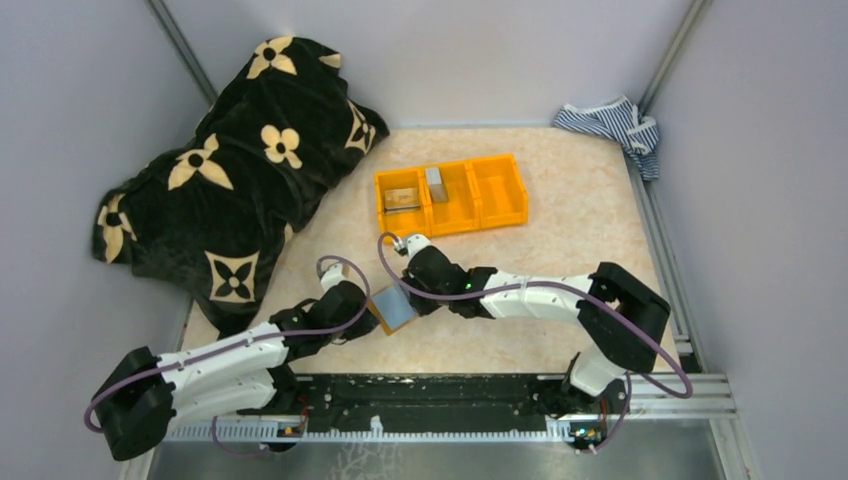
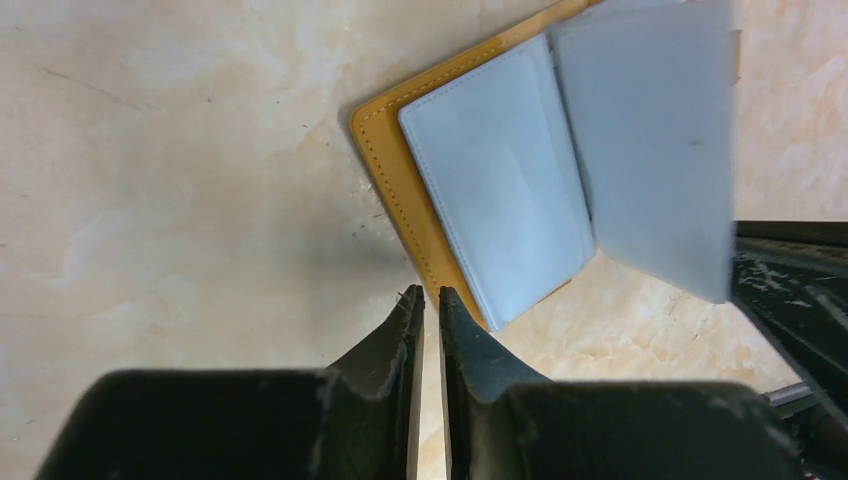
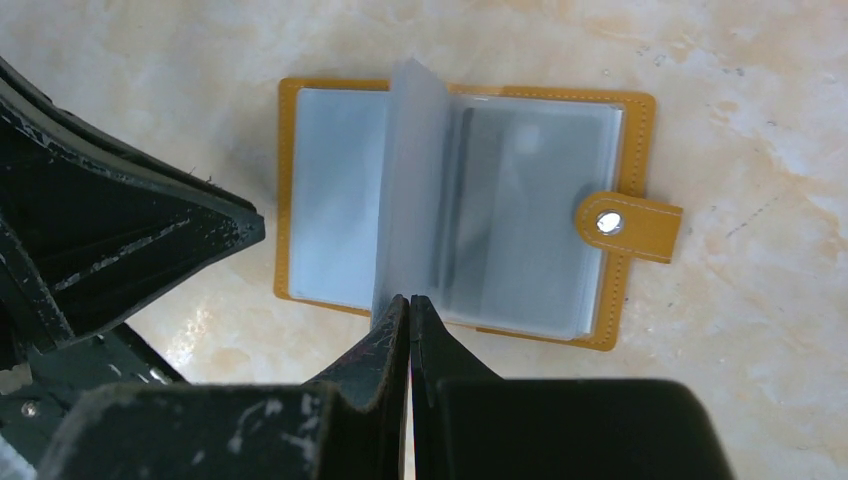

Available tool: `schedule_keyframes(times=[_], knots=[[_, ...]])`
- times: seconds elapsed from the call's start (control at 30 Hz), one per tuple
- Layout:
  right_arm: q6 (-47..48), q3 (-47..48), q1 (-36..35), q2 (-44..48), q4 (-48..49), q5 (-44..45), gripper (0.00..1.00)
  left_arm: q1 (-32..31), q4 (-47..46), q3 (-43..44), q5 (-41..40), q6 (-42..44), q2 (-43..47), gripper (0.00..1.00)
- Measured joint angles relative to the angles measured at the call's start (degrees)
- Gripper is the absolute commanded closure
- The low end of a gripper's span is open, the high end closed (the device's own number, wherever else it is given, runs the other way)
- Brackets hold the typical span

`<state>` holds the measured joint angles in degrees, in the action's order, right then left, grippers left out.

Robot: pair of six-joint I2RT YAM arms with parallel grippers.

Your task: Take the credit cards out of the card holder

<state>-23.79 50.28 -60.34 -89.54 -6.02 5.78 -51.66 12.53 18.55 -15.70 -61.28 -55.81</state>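
Open and flat on the marbled table (image 1: 580, 220), grey-blue inside up: the card holder (image 3: 330, 220). Lies near the middle of the table, on the near side of an orange bin (image 1: 497, 190) and apart from it, between the left gripper (image 2: 428, 293) on its left and the right gripper (image 3: 410, 298) on its far right. Shows a stitched orange-tan border all round and a snap tab (image 3: 628, 225) sticking out from one edge, unfastened.

Standing up from the fold: one clear sleeve (image 3: 412, 180), with the other sleeves lying flat on either side. Dark shape visible through the flat sleeves on the tab side; cannot tell whether it is a card.

Closed: the right gripper, fingertips meeting on the edge of the upright sleeve and pinching it.

Barely parted: the left gripper, only a thin slit between the fingertips and nothing in it. Sits just beside the card holder's edge opposite the snap tab; cannot tell whether touching.

In the left and middle compartments of the orange bin: small flat pieces, too small to name.

At the far left, heaped over the table edge: a black blanket (image 1: 250, 170) with cream flowers. In the far right corner: a striped cloth (image 1: 610, 125).
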Motion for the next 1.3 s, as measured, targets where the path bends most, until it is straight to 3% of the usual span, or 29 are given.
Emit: schedule_keyframes(times=[0.4,0.73,1.03,1.3], knots=[[-1.36,1.07,-1.81,-4.44,1.75,-1.66,1.0,0.0,5.79,0.57,-2.8,0.96,5.38,0.84],[-2.36,2.21,-1.81,-9.46,3.67,-2.36,1.0,0.0,7.85,6.8,-4.9,3.39,9.57,0.84],[-1.79,3.45,-0.55,-9.46,2.01,-3.37,1.0,0.0,-1.2,5.55,-4.07,3.98,-2.67,0.84],[-1.51,3.45,5.22,-4.39,1.29,-5.46,1.0,0.11,-9.46,2.29,-2.1,1.73,-9.51,0.84]])
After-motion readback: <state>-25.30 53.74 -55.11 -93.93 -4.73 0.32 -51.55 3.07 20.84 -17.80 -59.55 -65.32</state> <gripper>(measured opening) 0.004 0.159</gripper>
